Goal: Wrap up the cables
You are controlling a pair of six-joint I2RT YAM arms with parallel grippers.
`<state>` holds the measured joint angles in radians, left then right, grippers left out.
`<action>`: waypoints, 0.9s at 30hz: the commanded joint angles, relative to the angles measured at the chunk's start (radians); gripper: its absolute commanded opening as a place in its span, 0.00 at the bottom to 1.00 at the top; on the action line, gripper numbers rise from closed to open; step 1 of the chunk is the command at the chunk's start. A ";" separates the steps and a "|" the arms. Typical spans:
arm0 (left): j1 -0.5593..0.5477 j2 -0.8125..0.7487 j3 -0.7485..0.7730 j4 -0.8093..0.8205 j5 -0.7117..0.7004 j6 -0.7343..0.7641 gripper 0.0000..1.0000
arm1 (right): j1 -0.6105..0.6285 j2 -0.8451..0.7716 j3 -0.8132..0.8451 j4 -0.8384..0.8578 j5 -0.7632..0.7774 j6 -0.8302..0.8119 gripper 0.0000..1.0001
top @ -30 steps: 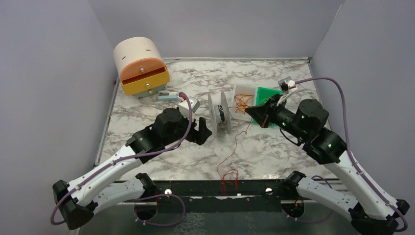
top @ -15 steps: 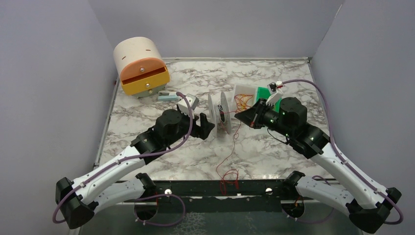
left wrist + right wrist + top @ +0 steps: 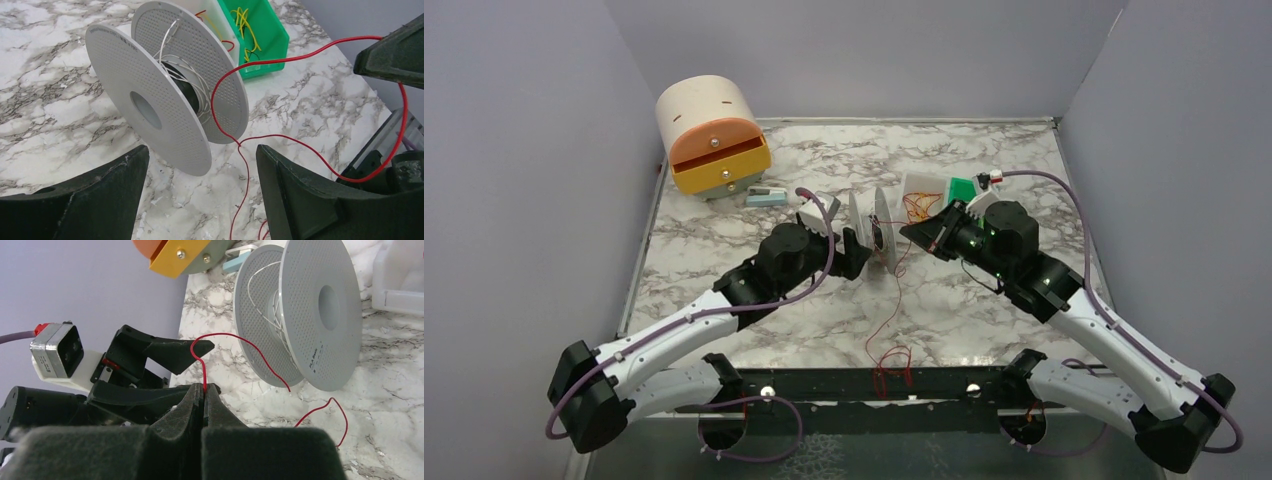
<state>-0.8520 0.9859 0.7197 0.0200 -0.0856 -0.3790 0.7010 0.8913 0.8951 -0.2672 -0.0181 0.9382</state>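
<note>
Red cable (image 3: 212, 107): thread-thin, near weightless, fully limp, with no stiffness to push on. It would only go where tension pulled it, and it would likely kink or slip if pinched loosely. It ran from the centre of the top view, at the spool (image 3: 150, 107), down the marble table (image 3: 984, 300) to a loose tangle at the bottom edge.

Right gripper (image 3: 204, 390) was clamped on the cable, fingertips pressed together and the strand rising out of the pinch and arching over to the gap between the flanges. Couldn't tell whether any red turn sat on the core; only pale wire showed wound there.

Best hold, as I judged it: a short pinch close to the spool, as here, so the free span stays small and taut. The long tail would snag on a flange otherwise.

The spool was light perforated plastic standing on its rims, so it would probably roll or tip under a side pull and needed bracing. Left gripper (image 3: 202, 160) was spread wide just in front of it, holding nothing.

Green bin (image 3: 262, 40) with yellow-green wires (image 3: 245, 20) sat beyond the spool, upper middle of the left wrist view.
</note>
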 commanded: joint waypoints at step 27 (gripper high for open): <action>-0.169 0.265 0.180 -0.055 -0.495 -0.097 0.82 | 0.000 0.041 -0.057 0.145 0.047 0.092 0.01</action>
<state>-0.9901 1.2144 0.8440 -0.0036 -0.4492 -0.4576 0.7010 0.9371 0.8581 -0.1703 0.0441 1.0103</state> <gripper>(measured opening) 0.816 0.023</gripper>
